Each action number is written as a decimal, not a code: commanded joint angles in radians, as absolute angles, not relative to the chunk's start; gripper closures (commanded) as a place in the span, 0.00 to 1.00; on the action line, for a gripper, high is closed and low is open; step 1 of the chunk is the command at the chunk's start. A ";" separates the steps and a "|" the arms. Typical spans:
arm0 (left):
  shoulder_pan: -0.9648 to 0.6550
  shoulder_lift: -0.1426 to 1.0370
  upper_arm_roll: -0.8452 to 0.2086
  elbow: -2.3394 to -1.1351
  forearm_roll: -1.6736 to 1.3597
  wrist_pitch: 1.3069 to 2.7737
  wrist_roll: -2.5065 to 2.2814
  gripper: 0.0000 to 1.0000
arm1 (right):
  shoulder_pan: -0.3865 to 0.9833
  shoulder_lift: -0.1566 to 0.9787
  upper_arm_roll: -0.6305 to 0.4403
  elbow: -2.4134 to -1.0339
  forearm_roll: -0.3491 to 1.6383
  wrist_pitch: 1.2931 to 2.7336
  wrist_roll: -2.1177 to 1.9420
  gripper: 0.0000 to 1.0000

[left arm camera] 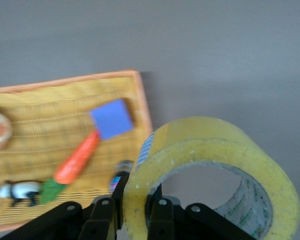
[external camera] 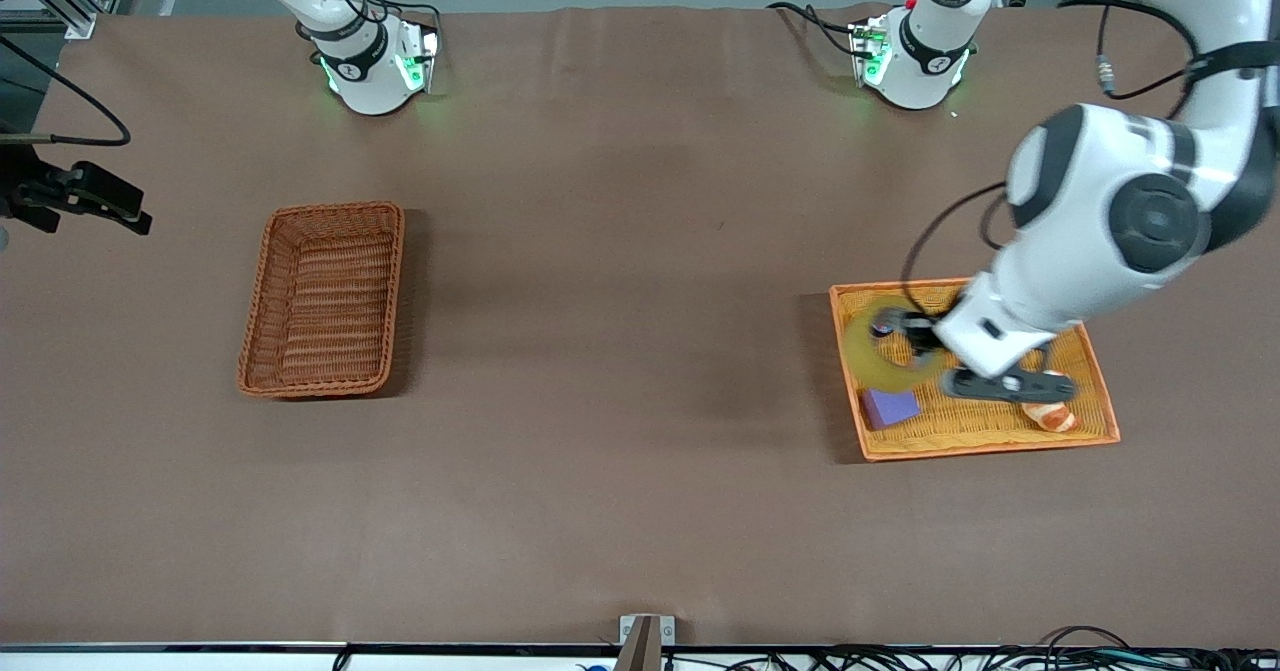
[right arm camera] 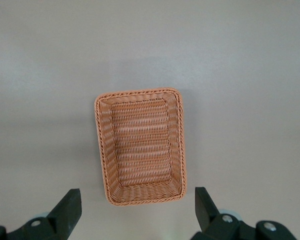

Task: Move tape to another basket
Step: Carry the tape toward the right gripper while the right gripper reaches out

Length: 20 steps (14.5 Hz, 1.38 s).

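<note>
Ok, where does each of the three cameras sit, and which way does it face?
Front view: high across the table, facing both bases; shows the basket, the yellow tray and the left gripper.
Left wrist view: on the left wrist, looking down its fingers shut on the tape, lifted over the tray's edge.
Right wrist view: above the basket, open right gripper.
Shared: tape, tray, basket.

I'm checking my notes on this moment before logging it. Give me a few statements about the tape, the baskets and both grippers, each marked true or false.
1. The left gripper is shut on the tape. True.
2. The tape lies in the basket. False: it is held up over the yellow tray.
3. The basket holds nothing. True.
4. The right gripper is shut. False: its fingers are spread wide, high over the basket.
5. A toy carrot lies in the yellow tray. True.
</note>
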<state>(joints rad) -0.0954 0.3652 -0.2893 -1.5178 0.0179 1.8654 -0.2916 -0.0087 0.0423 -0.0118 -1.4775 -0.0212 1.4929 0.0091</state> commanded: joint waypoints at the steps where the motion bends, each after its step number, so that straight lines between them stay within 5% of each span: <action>1: -0.098 0.464 -0.432 -1.424 0.031 1.852 -0.440 0.96 | -0.017 0.018 -0.006 -1.496 -0.005 1.497 0.006 0.00; 4: -0.135 0.521 -0.524 -1.399 0.034 1.858 -0.548 0.94 | -0.017 0.018 -0.008 -1.493 -0.005 1.491 0.015 0.00; 10: -0.400 0.751 -0.515 -1.270 0.187 1.956 -0.705 0.94 | -0.025 0.023 -0.009 -1.482 -0.003 1.491 0.002 0.00; 14: -0.650 0.868 -0.292 -1.152 0.215 2.106 -0.768 0.98 | -0.020 0.025 -0.008 -1.483 -0.002 1.502 0.006 0.00; 20: -0.704 0.959 -0.285 -1.102 0.195 2.252 -0.773 1.00 | -0.002 0.112 0.040 -1.497 0.000 1.600 0.015 0.00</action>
